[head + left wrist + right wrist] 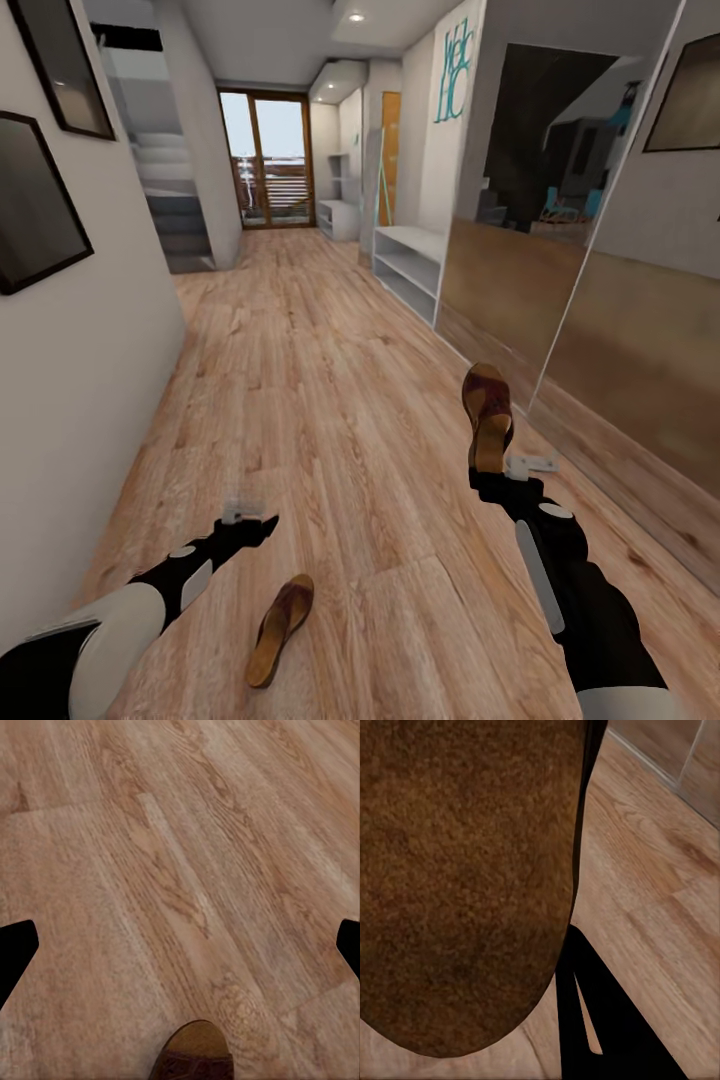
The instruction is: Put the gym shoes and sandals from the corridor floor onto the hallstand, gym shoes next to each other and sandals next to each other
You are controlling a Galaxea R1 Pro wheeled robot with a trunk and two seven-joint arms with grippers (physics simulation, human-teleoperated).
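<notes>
Head view: right gripper [492, 470] raised over the corridor floor [330, 380], fingers pinched on the heel end of a brown sandal [487, 412] standing toe-up above them. Second sandal [281, 628] flat on the planks, nearer me than the left gripper and inboard of it, clear of its fingers. Finger spread of the left gripper not readable here. Far ahead on the right wall, a pale two-tier rack [410, 262] with both shelves bare; hallstand or plain rack, impossible to say. Gym shoes nowhere visible.

Left wrist view: dark fingertips [16, 949] at opposite frame edges, spread wide with nothing between them but floor; toe of the lying sandal [196, 1054] close below the gap.

Right wrist view: tan footbed of the held sandal [465, 877] pressed close against one dark finger [607, 1020].

Likely light, fairly stiff in the sole, not fragile; suede-like footbed probably grippy. Best taken across the sole edges at heel or mid-foot, not by the soft strap.
</notes>
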